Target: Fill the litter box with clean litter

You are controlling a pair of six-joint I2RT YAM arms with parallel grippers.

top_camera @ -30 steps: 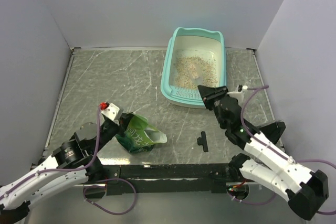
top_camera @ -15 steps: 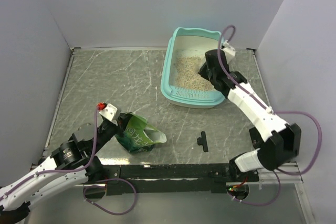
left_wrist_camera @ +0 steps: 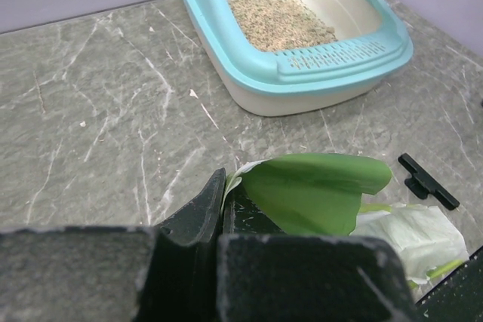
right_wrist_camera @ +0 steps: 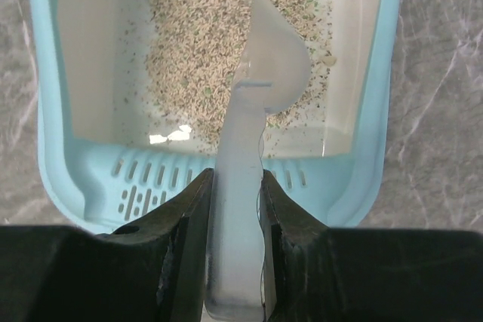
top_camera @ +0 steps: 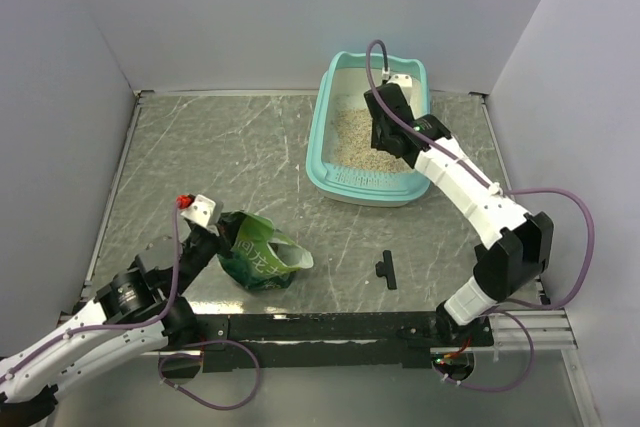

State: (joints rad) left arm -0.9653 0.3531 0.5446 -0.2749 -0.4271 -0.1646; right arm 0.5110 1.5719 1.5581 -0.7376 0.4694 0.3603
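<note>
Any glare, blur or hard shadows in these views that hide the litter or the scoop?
Top external: soft, even light, litter box and litter readable, no hard shadows. Left wrist: left claw in front is dark and soft-focus; green pouch and box sharp. Right wrist: small white glare patch on the box floor beside the scoop; grains crisp.

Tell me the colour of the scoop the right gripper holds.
Translucent, whitish scoop, clearest in the right wrist view.
</note>
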